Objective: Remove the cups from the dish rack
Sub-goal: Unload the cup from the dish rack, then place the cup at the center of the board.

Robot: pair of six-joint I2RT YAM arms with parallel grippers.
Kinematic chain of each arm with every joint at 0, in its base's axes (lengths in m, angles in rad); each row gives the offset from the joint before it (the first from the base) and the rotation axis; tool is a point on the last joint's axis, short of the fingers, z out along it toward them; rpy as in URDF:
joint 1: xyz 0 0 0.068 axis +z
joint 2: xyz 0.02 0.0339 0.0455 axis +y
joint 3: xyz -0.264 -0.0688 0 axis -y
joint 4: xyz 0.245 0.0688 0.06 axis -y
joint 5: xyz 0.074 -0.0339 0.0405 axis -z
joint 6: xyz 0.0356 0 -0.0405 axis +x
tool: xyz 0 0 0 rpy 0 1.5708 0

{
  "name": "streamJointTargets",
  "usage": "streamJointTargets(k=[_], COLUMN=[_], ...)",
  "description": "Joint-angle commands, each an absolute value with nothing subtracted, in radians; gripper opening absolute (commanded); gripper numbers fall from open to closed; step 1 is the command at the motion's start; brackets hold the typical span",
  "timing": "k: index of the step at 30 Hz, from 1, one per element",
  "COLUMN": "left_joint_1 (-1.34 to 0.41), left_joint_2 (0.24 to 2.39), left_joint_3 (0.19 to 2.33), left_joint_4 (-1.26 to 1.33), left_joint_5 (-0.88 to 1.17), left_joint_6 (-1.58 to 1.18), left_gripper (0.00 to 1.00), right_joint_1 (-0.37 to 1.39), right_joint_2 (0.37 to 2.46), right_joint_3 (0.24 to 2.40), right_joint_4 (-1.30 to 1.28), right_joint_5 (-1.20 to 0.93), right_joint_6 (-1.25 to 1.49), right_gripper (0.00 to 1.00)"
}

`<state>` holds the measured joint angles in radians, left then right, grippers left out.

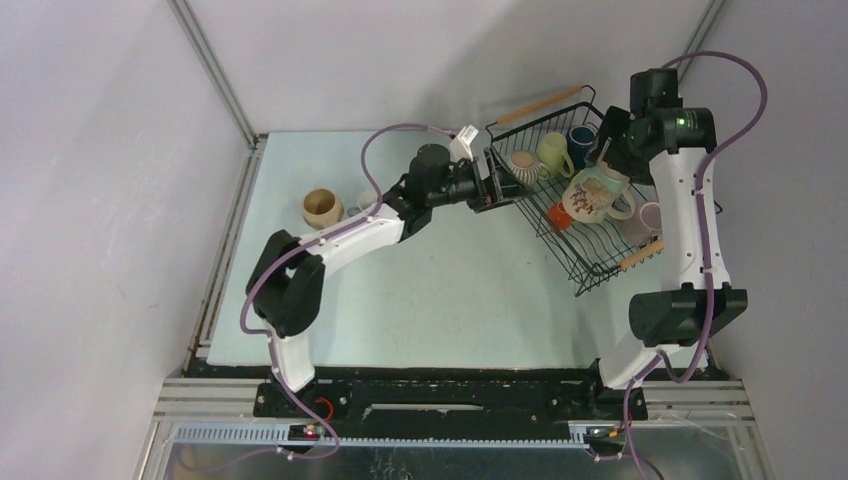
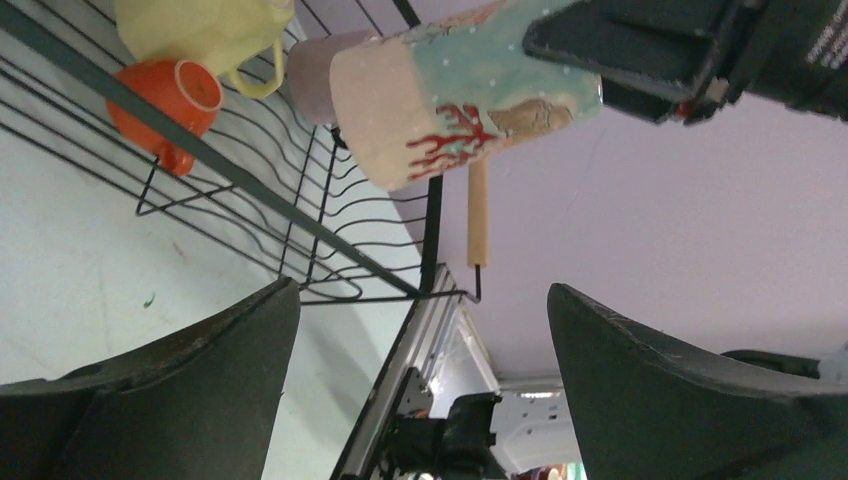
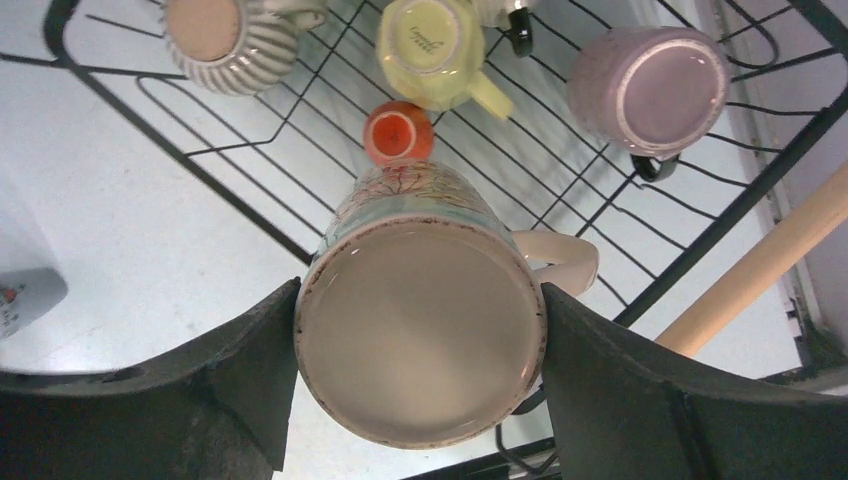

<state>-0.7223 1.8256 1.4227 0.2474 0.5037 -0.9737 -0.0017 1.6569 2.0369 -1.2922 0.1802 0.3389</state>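
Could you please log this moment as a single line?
left gripper: open, beside dish rack | right gripper: shut on floral mug above rack | tan cup: on table

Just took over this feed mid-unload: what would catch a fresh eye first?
The floral mug stands out, clamped near its base between the right jaws and held tilted over the dish rack on the right. The left jaws gape open and empty at the rack's left edge. A tan cup stands upright on the table at far left.
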Motion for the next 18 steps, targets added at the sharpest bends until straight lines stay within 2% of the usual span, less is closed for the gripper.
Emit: streamJointTargets(k=[1,9,18], left_joint_1=[-0.73,-0.729,-0.713], left_joint_2=[1.87,1.931,1.954], left_joint_3=[1.515,1.518,1.48], left_joint_4=[0.402,0.471,0.524], left_joint_5=[0.529,0.525,0.505], left_joint_6=[-1.074,-1.137,-1.182], left_gripper=[1.0,1.0,1.0], right_joint_1=[0.033,0.038,0.049], right_joint_2=[1.615,1.609,1.624], right_joint_3=[2.116,2.127,2.15], right_joint_4=[-1.267,-1.237,-1.218], right_joint_5=[0.128,-0.055,-0.14], right_joint_6=[0.378,0.42,0.453], right_gripper=[0.14,0.14,0.14])
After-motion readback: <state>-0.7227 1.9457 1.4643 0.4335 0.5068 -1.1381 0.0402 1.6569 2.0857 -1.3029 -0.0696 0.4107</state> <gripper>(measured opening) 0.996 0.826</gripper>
